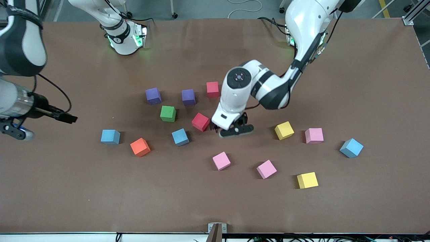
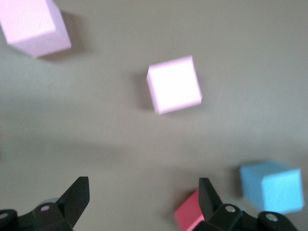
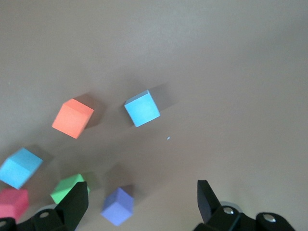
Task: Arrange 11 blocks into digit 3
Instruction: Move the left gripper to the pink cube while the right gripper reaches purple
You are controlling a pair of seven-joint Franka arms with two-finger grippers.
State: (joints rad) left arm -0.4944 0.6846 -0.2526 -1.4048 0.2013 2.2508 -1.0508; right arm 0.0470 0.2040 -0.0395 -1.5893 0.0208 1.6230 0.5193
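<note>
Blocks scattered loose across the brown worktop. Left hand well above the worktop mid-table, fingers spread wide, gripping nothing. Red block just beside the left hand, toward the right arm's end. Pink block nearer to the front camera than that hand. Yellow block and a second pink block toward the left arm's end. Two purple blocks and a second red block farther back. Right hand waiting at its own end, fingers wide, empty, off to the side of the blocks.
</note>
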